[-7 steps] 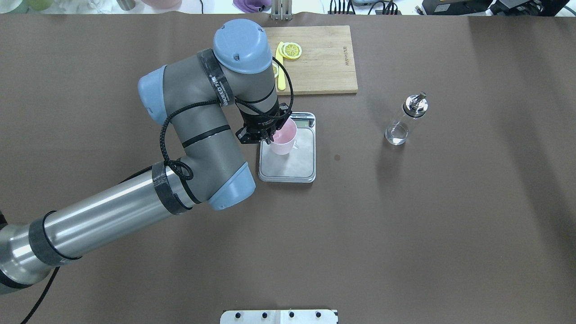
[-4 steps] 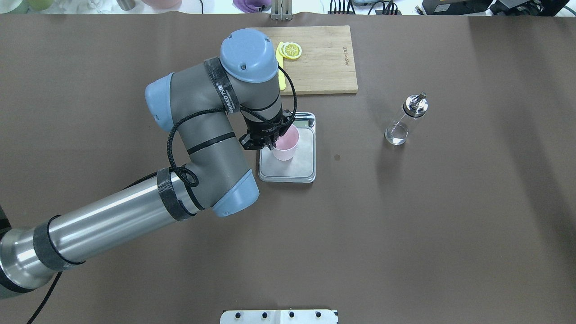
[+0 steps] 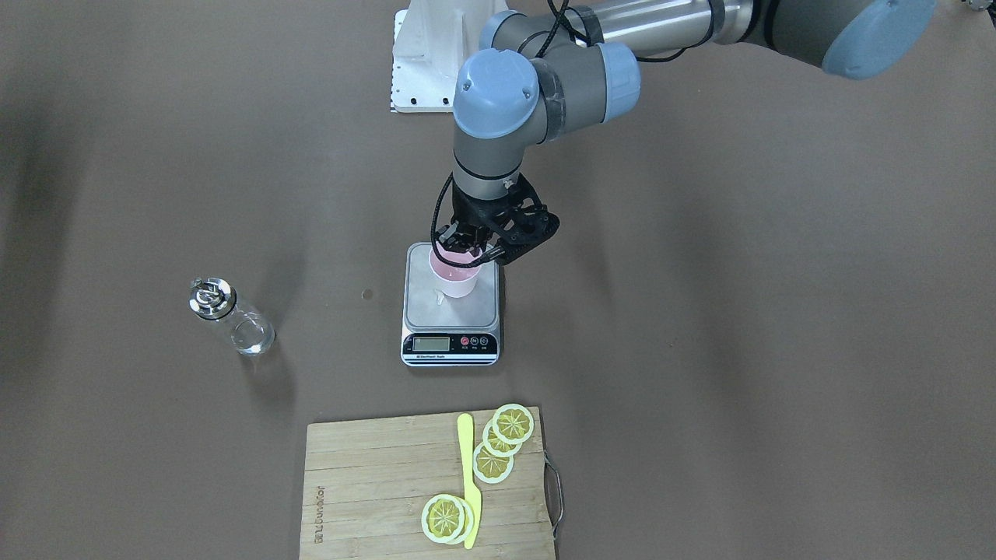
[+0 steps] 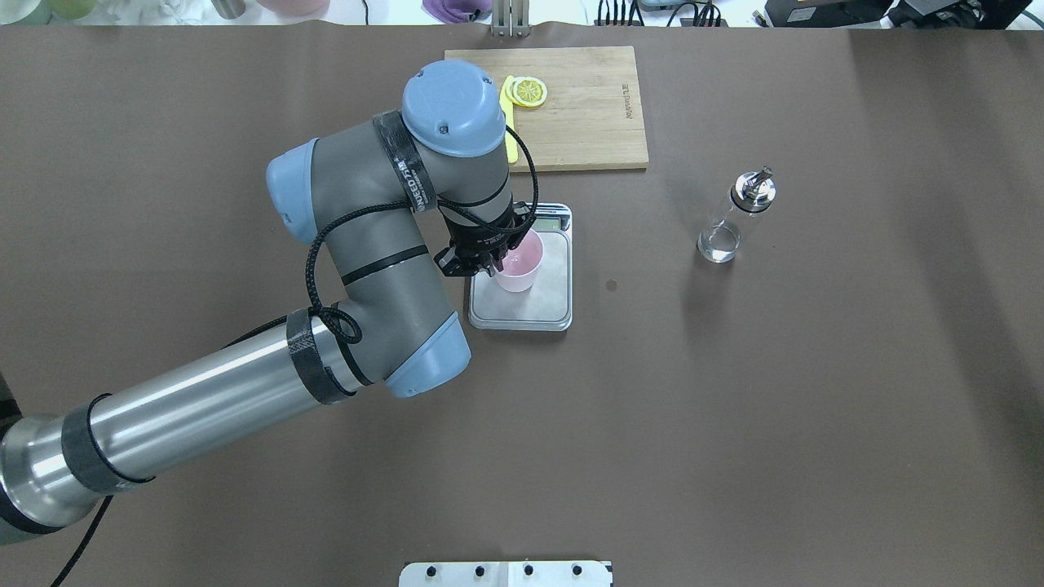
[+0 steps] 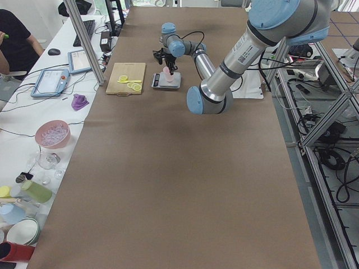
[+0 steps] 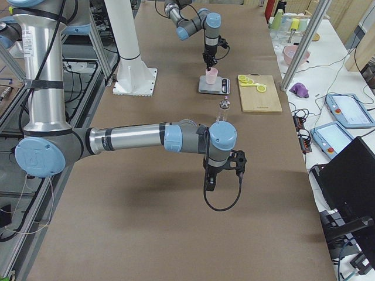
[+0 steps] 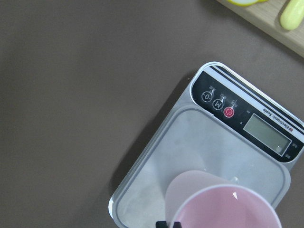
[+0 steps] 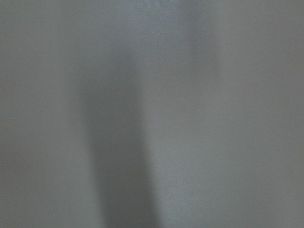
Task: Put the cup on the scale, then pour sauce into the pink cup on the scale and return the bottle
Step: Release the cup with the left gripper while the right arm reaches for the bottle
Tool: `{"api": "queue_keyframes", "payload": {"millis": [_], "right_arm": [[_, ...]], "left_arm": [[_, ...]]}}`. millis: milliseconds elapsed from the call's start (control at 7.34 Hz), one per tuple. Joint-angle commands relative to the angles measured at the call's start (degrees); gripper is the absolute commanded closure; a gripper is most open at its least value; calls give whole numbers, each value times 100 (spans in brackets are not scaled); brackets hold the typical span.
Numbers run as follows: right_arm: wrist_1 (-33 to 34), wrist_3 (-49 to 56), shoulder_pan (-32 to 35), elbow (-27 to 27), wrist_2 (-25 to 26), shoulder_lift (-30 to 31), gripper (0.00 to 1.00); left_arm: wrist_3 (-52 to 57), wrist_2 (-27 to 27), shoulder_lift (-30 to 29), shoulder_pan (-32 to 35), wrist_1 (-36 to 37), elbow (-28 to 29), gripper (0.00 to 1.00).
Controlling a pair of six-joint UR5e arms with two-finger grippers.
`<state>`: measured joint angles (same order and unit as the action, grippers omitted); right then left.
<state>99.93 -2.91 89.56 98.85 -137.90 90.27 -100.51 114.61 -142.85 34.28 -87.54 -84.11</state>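
The pale pink cup (image 4: 522, 267) is upright over the silver platform of the scale (image 4: 542, 308), toward its left rear part; in the left wrist view the cup (image 7: 223, 211) is right below the camera. My left gripper (image 4: 494, 261) is shut on the cup's rim (image 3: 450, 268) from above. I cannot tell whether the cup's base touches the scale (image 3: 467, 313). The clear glass bottle (image 4: 728, 222) with a silver spout cap stands alone on the table to the right of the scale. My right gripper (image 6: 209, 186) hangs over bare table far from these; I cannot tell whether it is open or shut.
A wooden cutting board (image 4: 591, 122) with lemon slices (image 3: 504, 439) and a yellow knife (image 3: 467, 474) lies just beyond the scale. The right arm (image 6: 129, 139) stretches low over the table's right end. A side table with bowls (image 5: 51, 134) runs along the far edge.
The left arm has carried the cup a little nearer to the robot over the platform and lower. The bottle has not moved.
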Motion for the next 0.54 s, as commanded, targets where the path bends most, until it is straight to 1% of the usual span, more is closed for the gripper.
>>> {"api": "queue_keyframes", "payload": {"millis": [0,136,409], "right_arm": [[0,1,-9,-6,9,-9,0],[9,1,-9,-24,18,-140,0],[0,-8,-79,46,0,-219,0]], "left_arm": [[-21,0,3,8,0,-78,1],[-12,0,11,34,35,-253,1],[31,26,247,244,183,-910,1]]}}
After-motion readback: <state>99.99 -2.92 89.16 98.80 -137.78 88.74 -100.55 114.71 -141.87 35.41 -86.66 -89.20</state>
